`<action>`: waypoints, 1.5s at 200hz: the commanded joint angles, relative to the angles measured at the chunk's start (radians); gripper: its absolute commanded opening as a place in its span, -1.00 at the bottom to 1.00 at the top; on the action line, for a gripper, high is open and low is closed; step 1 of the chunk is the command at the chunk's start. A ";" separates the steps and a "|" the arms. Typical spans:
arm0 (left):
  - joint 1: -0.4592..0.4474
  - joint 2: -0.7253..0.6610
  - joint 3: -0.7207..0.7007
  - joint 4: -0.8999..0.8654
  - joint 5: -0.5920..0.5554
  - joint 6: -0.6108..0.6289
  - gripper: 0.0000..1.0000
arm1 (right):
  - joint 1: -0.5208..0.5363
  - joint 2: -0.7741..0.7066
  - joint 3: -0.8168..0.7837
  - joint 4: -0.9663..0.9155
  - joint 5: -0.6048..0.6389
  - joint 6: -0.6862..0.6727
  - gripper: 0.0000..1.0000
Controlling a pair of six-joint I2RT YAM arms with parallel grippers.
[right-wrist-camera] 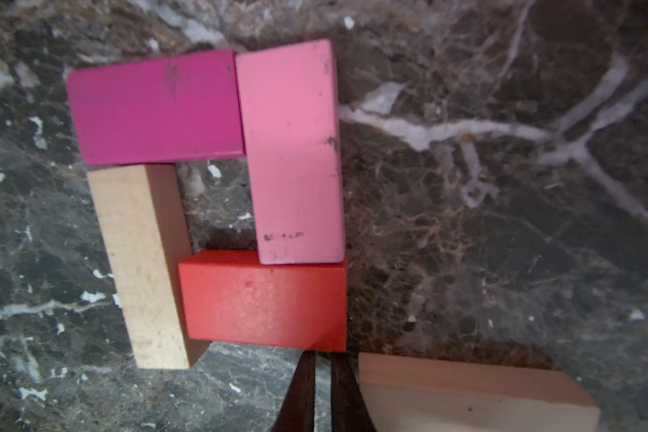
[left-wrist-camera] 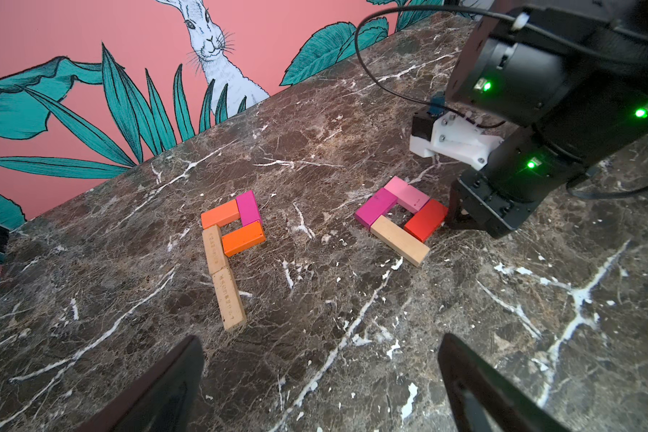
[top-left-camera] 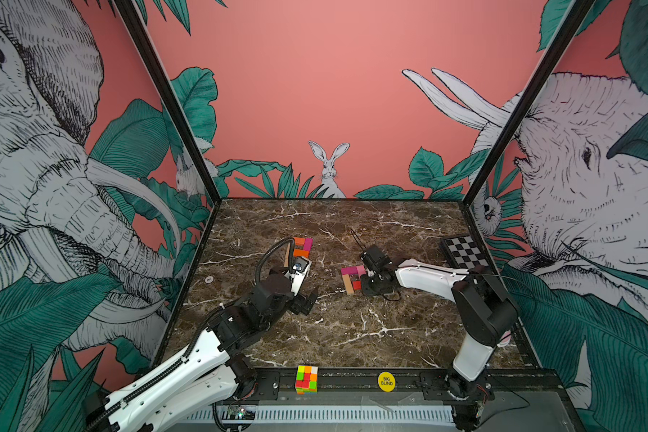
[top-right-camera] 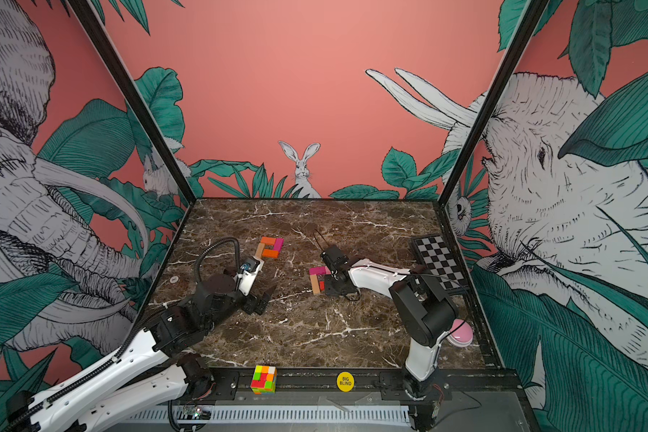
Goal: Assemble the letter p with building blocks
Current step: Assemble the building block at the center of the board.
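Looking at two P shapes on the desk (left-wrist-camera: 352,336). Calling the finished P (left-wrist-camera: 217,258) on the left arm's side done: an orange and magenta loop plus two tan blocks end to end for the stem.

Only seeing a loop on the other so far: magenta block (right-wrist-camera: 154,108), pink block (right-wrist-camera: 292,149), red block (right-wrist-camera: 262,299) and tan block (right-wrist-camera: 143,269), all touching. Spotted the loose tan block (right-wrist-camera: 464,392) lying just beside the right gripper (right-wrist-camera: 320,377).

Seeing that gripper pinched fully closed, gripping nothing, tips seemingly against the red block's edge. Seeing the left gripper (left-wrist-camera: 322,374) spread all the way, empty, hovering above bare desk.

Probably squaring up the red block. Nudge gently and straight, or risk shoving the pink one out. Then open up, grab the loose tan block across its narrow sides, and set it flush under the tan one.
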 commanded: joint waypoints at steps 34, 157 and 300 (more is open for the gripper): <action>0.007 -0.003 0.021 0.011 0.000 -0.012 0.99 | -0.009 0.012 0.020 -0.009 0.013 -0.012 -0.77; 0.009 -0.005 0.021 0.010 0.002 -0.013 0.99 | -0.085 -0.094 -0.031 -0.012 -0.008 -0.029 -0.73; 0.009 0.001 0.021 0.011 -0.002 -0.010 0.99 | -0.102 0.059 0.064 0.014 -0.060 -0.048 -0.72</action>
